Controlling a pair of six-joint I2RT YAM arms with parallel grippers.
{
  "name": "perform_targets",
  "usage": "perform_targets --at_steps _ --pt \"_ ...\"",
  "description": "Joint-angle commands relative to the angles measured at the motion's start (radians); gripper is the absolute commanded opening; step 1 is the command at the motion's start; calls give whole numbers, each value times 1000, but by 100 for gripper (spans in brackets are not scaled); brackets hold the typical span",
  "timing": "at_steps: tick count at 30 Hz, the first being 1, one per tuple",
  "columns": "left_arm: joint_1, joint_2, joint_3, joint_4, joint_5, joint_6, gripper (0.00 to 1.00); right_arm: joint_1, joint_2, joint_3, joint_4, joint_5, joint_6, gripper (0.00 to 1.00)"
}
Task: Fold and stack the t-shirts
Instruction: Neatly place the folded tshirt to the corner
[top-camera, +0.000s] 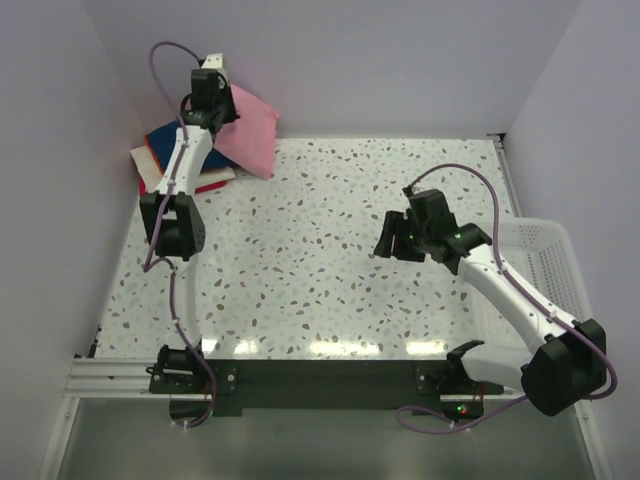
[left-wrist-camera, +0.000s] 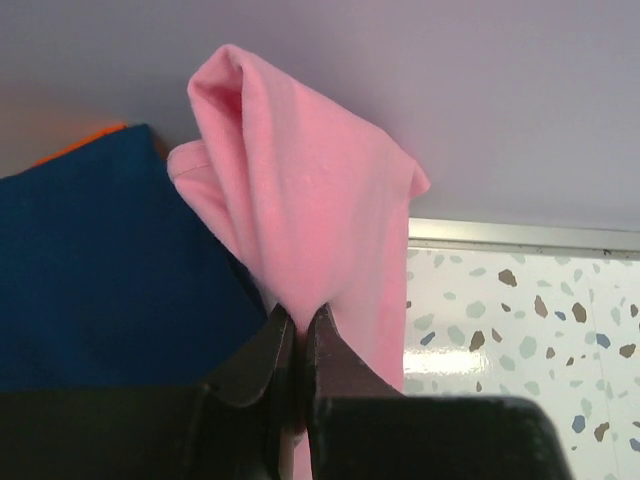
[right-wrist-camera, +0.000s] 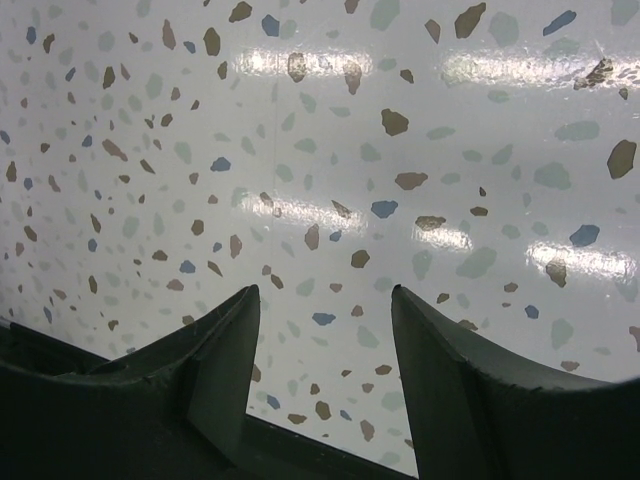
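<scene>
Aloft, the outstretched left pincer (left-wrist-camera: 300, 320) pinches the pink shirt (left-wrist-camera: 305, 190).

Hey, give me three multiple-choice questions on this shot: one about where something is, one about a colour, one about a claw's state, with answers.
1. Where is the folded stack?
A. far left corner of the table
B. the middle
C. by the right arm's base

2. What colour is the shirt in the left claw?
A. white
B. pink
C. green

3. How is the right claw?
A. shut on a shirt
B. open over bare table
C. shut, empty

Answers:
1 A: the top view shows it there.
2 B: pink cloth is pinched between its fingers.
3 B: its fingers stand apart with only speckled table between them.
</scene>
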Motion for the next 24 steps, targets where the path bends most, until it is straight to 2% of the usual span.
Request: perform_targets --at_steps 1,9,24 --pt "27 -66 68 137 47 -25 0 4 -24 20 -23 5 -9 59" --pt "88 -91 93 164 103 -74 0 4 -4 28 -16 9 -1 59" --pt "198 -160 45 158 159 -128 0 4 5 32 -7 -1 2 59"
